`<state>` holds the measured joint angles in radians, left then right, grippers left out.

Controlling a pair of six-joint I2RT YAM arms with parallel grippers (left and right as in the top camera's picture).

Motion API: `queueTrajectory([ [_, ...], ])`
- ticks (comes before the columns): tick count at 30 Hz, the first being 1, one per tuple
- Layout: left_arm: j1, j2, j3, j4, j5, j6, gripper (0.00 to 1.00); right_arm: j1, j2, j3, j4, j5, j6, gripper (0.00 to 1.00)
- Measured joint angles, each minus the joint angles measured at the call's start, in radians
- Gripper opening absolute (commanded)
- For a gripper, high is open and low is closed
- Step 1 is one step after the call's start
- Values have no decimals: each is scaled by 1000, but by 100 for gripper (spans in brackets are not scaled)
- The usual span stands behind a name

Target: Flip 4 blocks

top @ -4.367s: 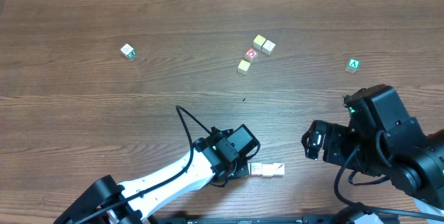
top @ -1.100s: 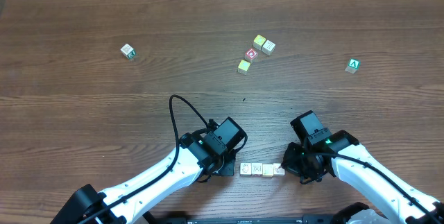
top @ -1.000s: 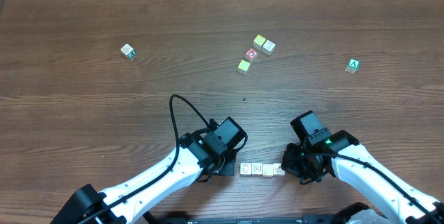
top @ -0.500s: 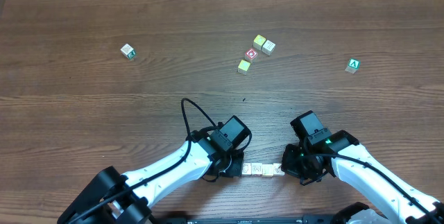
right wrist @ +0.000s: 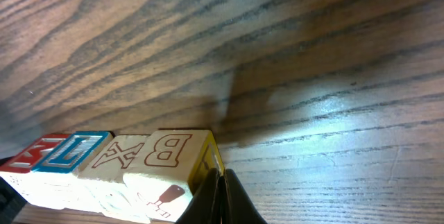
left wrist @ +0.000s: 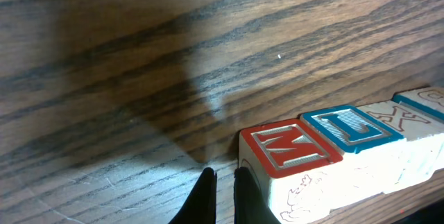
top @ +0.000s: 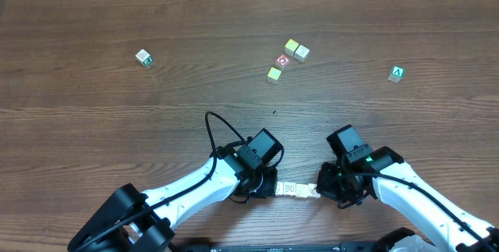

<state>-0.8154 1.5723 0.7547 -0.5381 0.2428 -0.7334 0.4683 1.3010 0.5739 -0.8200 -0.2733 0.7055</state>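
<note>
Four blocks lie face to face in one straight row on the table, close to its near edge and slightly right of the middle. The left pincer is fully closed and grips nothing; its tips stand against the red M block at the row's left end. The right pincer is likewise closed and empty, its tips against the yellow end face of the B block. A green cube sits near the right edge.
</note>
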Motion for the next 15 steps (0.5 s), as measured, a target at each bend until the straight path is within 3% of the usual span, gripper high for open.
queueTrajectory([
  [15, 0, 0, -2, 4, -40, 29, 4, 59, 0, -2, -4, 7, 35, 4],
])
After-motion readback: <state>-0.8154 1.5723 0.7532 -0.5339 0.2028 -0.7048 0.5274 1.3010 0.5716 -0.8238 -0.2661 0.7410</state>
